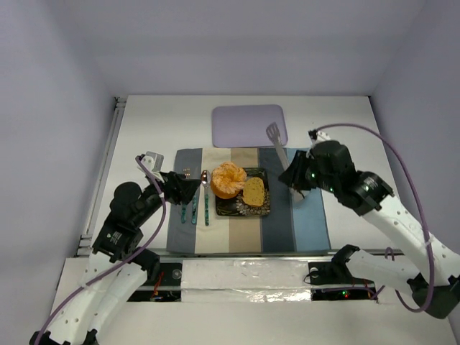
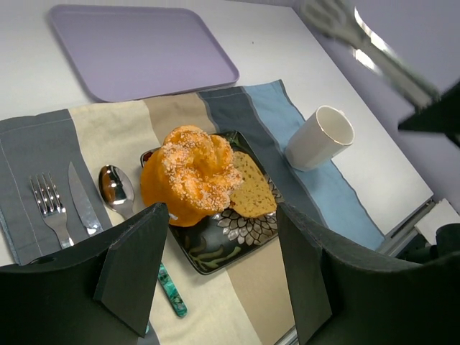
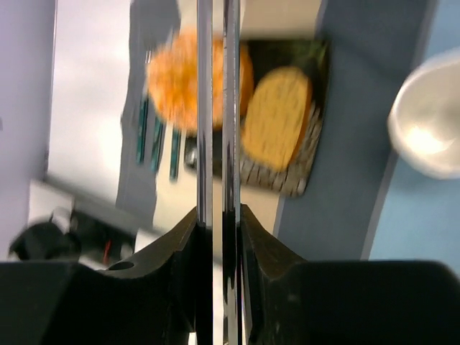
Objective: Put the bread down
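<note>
Fingers of the right gripper (image 3: pixel 218 215) are pressed together on the thin metal handle of a slotted spatula (image 3: pixel 231 86), which runs straight up between them in the right wrist view. From above, this gripper (image 1: pixel 295 175) hangs over the right side of the striped placemat (image 1: pixel 309 223), and the spatula (image 1: pixel 274 133) reaches away from it to the far side, its head over the right edge of a lilac tray (image 1: pixel 241 123).

Below and to the left of that grip lies the bread (image 3: pixel 277 115), a golden-yellow slice with a brown crust. It rests flat on the right half of a dark square patterned plate (image 1: pixel 241 212). The bread (image 1: pixel 254 191) touches a larger round orange pastry (image 1: pixel 228 180) that fills the plate's left half. A white cup (image 2: pixel 321 136) stands on the blue stripe to the right of the plate, apart from it.

The left gripper (image 1: pixel 188 188) is spread wide and pinches nothing. It hovers over the left part of the placemat. Seen from its wrist, the gripper (image 2: pixel 219 266) frames the plate (image 2: pixel 215 251), with the bread (image 2: pixel 251 190) beyond its right finger. A fork (image 2: pixel 49 205), a knife (image 2: pixel 80 201) and a spoon (image 2: pixel 115 190) lie side by side left of the plate, the spoon nearest to it.

The tray lies on the white table (image 1: pixel 144 129), just past the placemat's far edge.
</note>
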You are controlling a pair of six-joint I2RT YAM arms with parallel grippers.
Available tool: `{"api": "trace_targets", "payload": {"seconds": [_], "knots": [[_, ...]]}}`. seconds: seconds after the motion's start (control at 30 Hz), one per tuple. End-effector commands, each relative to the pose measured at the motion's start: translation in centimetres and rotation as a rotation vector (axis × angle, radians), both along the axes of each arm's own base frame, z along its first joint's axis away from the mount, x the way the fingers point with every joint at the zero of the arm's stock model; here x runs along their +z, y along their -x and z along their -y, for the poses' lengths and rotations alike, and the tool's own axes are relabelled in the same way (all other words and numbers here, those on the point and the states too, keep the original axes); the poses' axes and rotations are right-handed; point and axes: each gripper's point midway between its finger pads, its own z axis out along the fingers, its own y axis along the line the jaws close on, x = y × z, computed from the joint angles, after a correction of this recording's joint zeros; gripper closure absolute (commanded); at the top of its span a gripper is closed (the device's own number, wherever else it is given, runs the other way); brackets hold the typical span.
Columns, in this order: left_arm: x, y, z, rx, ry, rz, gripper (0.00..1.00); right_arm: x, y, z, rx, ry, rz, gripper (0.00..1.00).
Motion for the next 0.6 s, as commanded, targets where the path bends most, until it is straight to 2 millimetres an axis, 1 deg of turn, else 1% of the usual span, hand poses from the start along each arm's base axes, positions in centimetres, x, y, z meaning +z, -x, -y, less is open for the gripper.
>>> {"api": "trace_targets", "payload": {"seconds": [0.0,0.03,0.07,0.1,0.13,0.17,0.2,0.23,0.27,0.3,0.33,0.37,0.4,0.43,0.47,0.5,0.53,0.57], "knots": [[1.8,0.2,0.1,-0.01,0.029,0.068,0.41,3.2,-5.9,2.8,-0.146,0.13,0.158,0.72],[2.0,0.4,0.0,-0.005,0.032,0.077,0.41,2.3,-8.3,4.0,-0.18,0.156,0.14,0.72],[2.2,0.5,-0.1,-0.005,0.036,0.082,0.41,2.1,-9.6,4.7,-0.204,0.154,0.132,0.73],[2.4,0.6,-0.1,-0.004,0.039,0.089,0.41,2.3,-11.1,5.2,-0.225,0.135,0.144,0.73],[2.6,0.6,-0.2,-0.001,0.043,0.099,0.41,1.9,-12.3,5.7,-0.234,0.129,0.134,0.73],[2.9,0.7,-0.5,0.011,0.047,0.109,0.41,0.6,-14.4,7.7,-0.299,0.147,0.102,0.73],[3.0,0.7,-0.6,0.019,0.047,0.11,0.41,0.4,-15.7,8.6,-0.332,0.147,0.1,0.73],[3.0,0.7,-0.8,0.028,0.047,0.112,0.41,1.3,-17.3,9.5,-0.363,0.128,0.112,0.73],[3.1,0.8,-0.9,0.028,0.049,0.116,0.41,-0.5,-19.1,10.4,-0.385,0.131,0.06,0.73],[3.2,0.8,-1.1,0.036,0.051,0.121,0.41,-0.8,-20.6,13.0,-0.445,0.122,0.044,0.73],[3.4,1.0,-1.0,0.028,0.055,0.132,0.41,-0.1,-22.0,14.0,-0.474,0.105,0.044,0.73],[3.5,1.1,-1.0,0.025,0.058,0.134,0.41,-0.8,-22.9,15.2,-0.498,0.11,0.024,0.73],[3.6,1.2,-0.9,0.021,0.058,0.138,0.41,-2.9,-24.3,17.5,-0.547,0.125,-0.028,0.73],[3.7,1.4,-0.9,0.012,0.061,0.143,0.41,-3.5,-24.8,18.6,-0.575,0.131,-0.043,0.73],[3.8,1.5,-0.8,0.007,0.063,0.149,0.41,-3.6,-25.5,19.7,-0.598,0.133,-0.042,0.73],[3.9,1.5,-0.8,0.005,0.066,0.153,0.41,-5.1,-25.9,20.6,-0.613,0.147,-0.069,0.73],[4.0,1.6,-0.9,0.007,0.067,0.155,0.41,-5.8,-26.3,21.8,-0.637,0.159,-0.071,0.73],[4.3,1.7,-0.9,0.007,0.073,0.164,0.41,-6.7,-26.4,22.3,-0.637,0.194,-0.08,0.73]]}}
